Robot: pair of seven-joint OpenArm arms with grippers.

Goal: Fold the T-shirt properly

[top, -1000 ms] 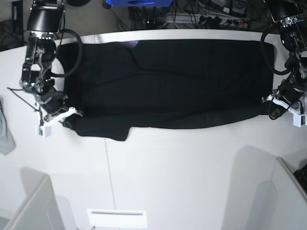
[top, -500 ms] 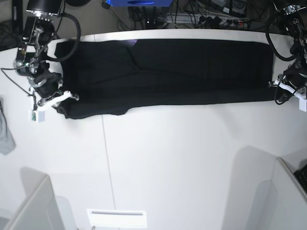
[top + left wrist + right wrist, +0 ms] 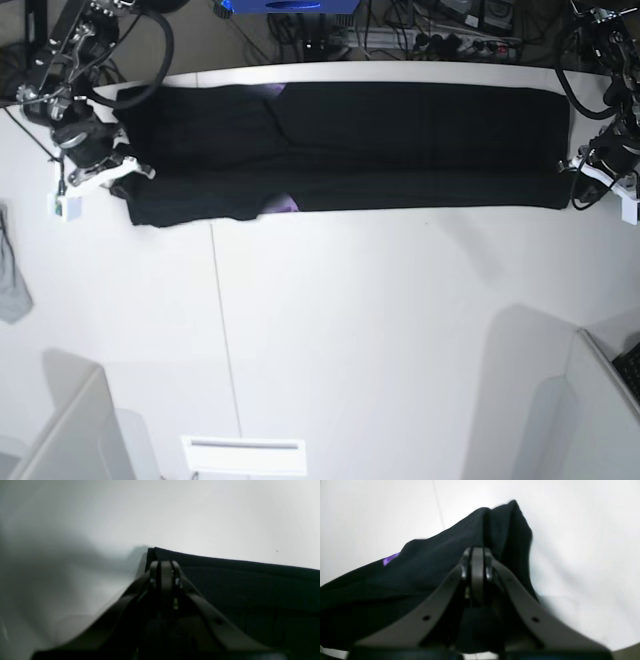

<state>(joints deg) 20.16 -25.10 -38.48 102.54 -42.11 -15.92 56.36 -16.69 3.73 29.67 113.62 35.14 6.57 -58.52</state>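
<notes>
T-shirt point(image 3: 350, 145) lies as a long black band across the far part of the white table point(image 3: 350, 330) in the base view, stretched from one arm to the other, plain side up, with a small purple patch at its near edge left of centre. Right gripper point(image 3: 125, 170) sits at the band's left end, left gripper point(image 3: 577, 195) at its right end, both at the near corners. A grey cloth point(image 3: 12, 270) hangs at the table's left edge, well apart from the shirt.

Left wrist view: left gripper point(image 3: 163, 563) has its jaws pressed together, pinching the corner of the T-shirt point(image 3: 250, 585); the black cloth runs off to the right, its hem straight against the white table point(image 3: 175, 512). Picture is blurred.

Right wrist view: right gripper point(image 3: 477, 551) jaws are closed tight on a bunched fold of the T-shirt point(image 3: 420, 565), which rises in a peak past the fingertips. A sliver of purple print shows at the cloth's left edge. White table point(image 3: 582, 542) lies around it.
</notes>
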